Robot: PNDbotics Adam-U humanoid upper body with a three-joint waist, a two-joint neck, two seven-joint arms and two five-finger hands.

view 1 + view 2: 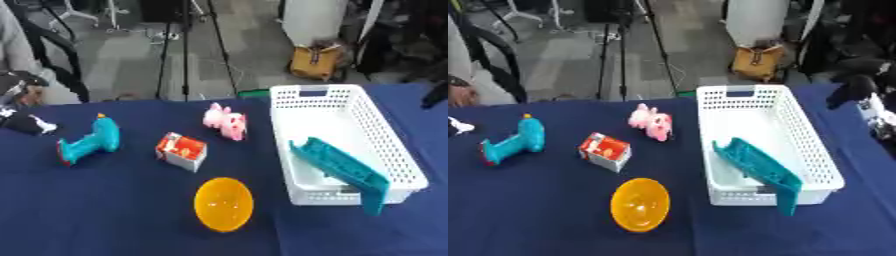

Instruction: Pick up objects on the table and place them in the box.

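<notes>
A white perforated box (398,145) stands on the right of the blue table. A teal flat piece (343,169) leans inside it, its lower end hanging over the near rim. Left of the box lie a pink pig toy (226,120), a red and white carton (181,151), an orange bowl (224,204) and a teal toy drill (90,141). My left hand (26,123) shows at the far left edge, apart from the drill. At the right edge my right hand (871,102) hangs beyond the box, with nothing seen in it.
The dark blue cloth (105,215) covers the whole table. Behind its far edge are tripod legs (185,55) and a brown bag (317,62) on the floor.
</notes>
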